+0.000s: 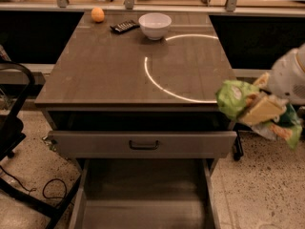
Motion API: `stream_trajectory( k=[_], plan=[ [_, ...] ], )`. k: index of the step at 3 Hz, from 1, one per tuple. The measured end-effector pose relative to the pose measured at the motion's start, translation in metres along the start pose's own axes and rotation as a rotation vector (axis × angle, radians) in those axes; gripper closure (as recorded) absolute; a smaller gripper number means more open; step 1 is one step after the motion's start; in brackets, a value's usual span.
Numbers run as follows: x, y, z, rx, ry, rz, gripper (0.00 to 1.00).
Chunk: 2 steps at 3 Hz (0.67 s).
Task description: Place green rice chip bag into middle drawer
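The green rice chip bag [232,97] is crumpled and hangs in the air past the table's front right corner. My gripper [261,110] is shut on it; one tan finger [265,108] lies across the bag, and the white arm comes in from the right edge. The middle drawer [143,194] is pulled open low at the front, a grey tray with a bare floor. It lies below and to the left of the bag. Above it is a grey drawer front with a black handle [143,145], standing slightly out.
On the table top [105,70] at the back stand a white bowl [155,25], a black remote [125,26] and an orange [97,15]. A black chair [14,128] stands at the left, with a cable [52,189] on the floor.
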<state>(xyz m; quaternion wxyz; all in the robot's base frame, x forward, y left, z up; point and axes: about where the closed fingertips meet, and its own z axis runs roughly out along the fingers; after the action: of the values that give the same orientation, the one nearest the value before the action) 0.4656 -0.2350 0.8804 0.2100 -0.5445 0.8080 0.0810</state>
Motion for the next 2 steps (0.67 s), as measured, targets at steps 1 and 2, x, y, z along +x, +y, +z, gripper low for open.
stream_trajectory(
  k=[1,2],
  plan=[
    [0.032,0.038,0.042,-0.072,0.007,-0.017,1.0],
    [0.062,0.075,0.097,-0.161,0.025,-0.037,1.0]
  ],
)
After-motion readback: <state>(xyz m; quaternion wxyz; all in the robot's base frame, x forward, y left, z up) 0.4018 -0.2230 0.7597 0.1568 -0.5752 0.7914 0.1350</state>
